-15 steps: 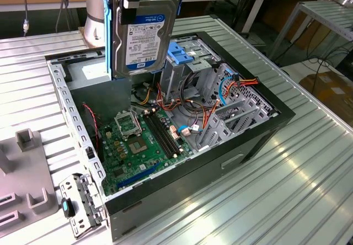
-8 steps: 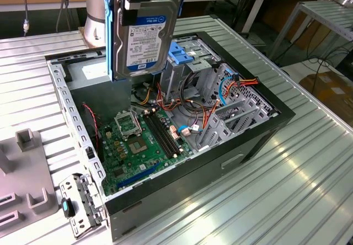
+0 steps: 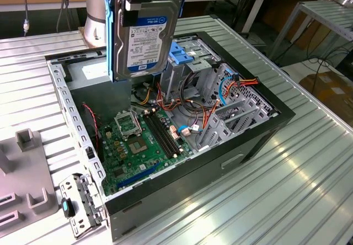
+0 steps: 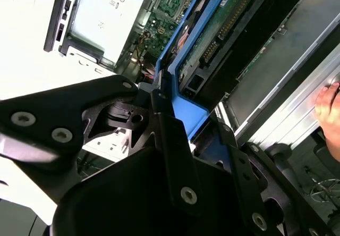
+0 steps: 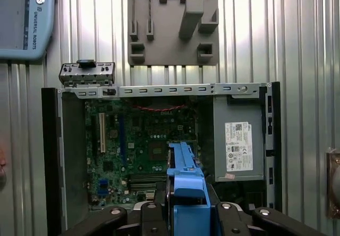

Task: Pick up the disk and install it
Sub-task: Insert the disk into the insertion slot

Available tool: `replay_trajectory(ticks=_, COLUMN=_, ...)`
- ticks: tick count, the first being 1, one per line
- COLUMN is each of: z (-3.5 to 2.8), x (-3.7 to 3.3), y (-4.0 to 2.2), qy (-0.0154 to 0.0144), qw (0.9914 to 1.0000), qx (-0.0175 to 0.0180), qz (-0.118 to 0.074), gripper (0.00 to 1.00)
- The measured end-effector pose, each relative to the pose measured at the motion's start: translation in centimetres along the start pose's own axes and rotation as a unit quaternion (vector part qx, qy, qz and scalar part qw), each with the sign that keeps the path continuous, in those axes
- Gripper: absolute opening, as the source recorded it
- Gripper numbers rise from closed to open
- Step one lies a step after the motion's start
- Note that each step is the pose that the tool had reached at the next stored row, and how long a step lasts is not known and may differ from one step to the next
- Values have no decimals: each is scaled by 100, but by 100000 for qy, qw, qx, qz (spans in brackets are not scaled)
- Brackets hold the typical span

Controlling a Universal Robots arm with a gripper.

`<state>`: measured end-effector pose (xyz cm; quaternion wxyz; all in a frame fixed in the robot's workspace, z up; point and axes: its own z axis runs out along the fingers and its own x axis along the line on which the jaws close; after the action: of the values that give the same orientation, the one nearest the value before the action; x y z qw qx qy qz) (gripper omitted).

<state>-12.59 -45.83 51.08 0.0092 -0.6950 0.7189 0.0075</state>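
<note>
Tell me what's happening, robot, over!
Gripper shut on the disk. Disk upright above the open computer case, not installed. Loose cables by the drive cage.

Exterior view oblique over computer case (image 3: 165, 196); both wrist views close above.

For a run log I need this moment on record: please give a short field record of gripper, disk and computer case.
gripper: shut on the disk, at its blue carrier
disk: held on edge above the open computer case, not installed
computer case: lying open on metal table, motherboard exposed
drive cage: to the exterior view's right of the disk
</note>
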Motion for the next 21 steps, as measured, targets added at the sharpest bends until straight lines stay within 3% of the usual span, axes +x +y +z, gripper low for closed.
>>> replay_trajectory(ticks=21, z=-2, x=101, y=-14, qy=23, qw=100000, qx=-1, qz=4, gripper=37)
